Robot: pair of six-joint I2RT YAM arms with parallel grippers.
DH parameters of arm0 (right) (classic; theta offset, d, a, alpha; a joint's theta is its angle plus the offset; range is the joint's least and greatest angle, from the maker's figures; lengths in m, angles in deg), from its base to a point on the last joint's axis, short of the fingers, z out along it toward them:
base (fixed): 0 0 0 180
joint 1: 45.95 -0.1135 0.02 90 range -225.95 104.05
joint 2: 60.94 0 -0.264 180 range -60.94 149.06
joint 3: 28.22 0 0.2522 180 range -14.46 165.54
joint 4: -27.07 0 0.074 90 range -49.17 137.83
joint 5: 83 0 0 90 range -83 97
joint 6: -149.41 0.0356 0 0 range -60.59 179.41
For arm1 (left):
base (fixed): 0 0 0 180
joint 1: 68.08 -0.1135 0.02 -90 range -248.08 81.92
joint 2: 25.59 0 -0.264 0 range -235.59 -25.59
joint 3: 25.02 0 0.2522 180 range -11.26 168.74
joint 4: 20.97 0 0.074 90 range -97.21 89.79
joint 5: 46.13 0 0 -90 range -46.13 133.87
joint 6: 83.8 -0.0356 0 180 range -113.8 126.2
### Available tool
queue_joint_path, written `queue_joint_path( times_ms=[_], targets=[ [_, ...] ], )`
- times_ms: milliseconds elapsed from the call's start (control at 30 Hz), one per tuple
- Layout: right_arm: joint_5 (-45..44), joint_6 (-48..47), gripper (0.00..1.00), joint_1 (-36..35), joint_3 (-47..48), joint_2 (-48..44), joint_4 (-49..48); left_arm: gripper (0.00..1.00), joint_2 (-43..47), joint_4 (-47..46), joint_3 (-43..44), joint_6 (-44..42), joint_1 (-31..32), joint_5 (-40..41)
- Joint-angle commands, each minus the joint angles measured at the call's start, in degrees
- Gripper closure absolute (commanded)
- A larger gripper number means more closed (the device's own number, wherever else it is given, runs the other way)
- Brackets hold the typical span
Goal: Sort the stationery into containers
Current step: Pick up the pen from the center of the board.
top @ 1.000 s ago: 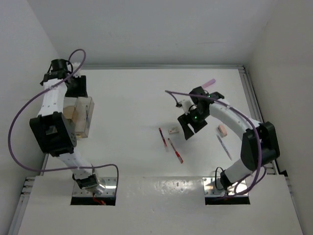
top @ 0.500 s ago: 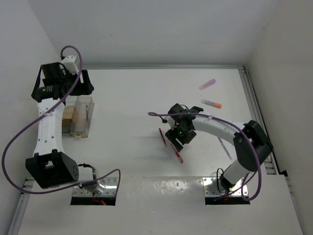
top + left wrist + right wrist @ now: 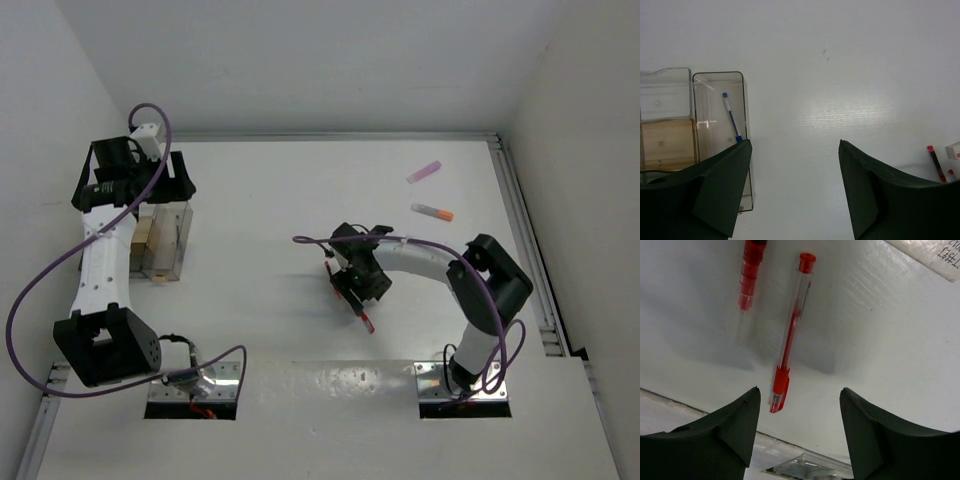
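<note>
My right claw point(image 3: 800, 390) gapes empty over two red pens point(image 3: 791, 332) on the desk point(image 3: 880, 350) (perhaps an eraser point(image 3: 927, 255) beside them). My left claw point(image 3: 794, 142), open wider and also empty, hovers by the bin point(image 3: 717, 74) holding a blue pen point(image 3: 731, 115).

From above, the red pens point(image 3: 367, 321) are mostly covered by the right gripper point(image 3: 358, 285), only their ends being shown, and the bins point(image 3: 172, 245) are partly masked by the left arm point(image 3: 105, 260); their contents are too small to be made out there. In the left wrist view, the bins are cut by the left edge and their near end is hidden behind a finger point(image 3: 715, 190), while an eraser point(image 3: 954, 149) is clipped at the right edge. In the right wrist view, one of the red pens is cut off at the top.
</note>
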Motion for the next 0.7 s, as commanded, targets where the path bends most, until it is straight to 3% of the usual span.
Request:
queue_joint_path(
  times_ms=[0, 433, 500, 667],
  targets=[
    [-1.81, 2.02, 0.36, -0.6, -0.55, 0.08, -2.57, 0.23, 1.74, -2.4, -1.19, 1.03, 0.09, -0.09],
    [-4.01, 2.37, 0.46, -3.59, 1.12, 4.82, -2.4, 0.24, 1.31, -3.46, -1.89, 1.82, 0.09, -0.09],
    [-4.36, 2.46, 0.52, -3.5, 0.76, 5.18, -2.83, 0.25, 1.31, -3.64, -1.89, 1.9, 0.09, -0.01],
    [-5.15, 2.37, 0.85, -3.59, -0.38, 5.18, -3.45, 0.25, 1.83, -4.6, -2.68, 1.73, 0.09, -1.14]
  ],
)
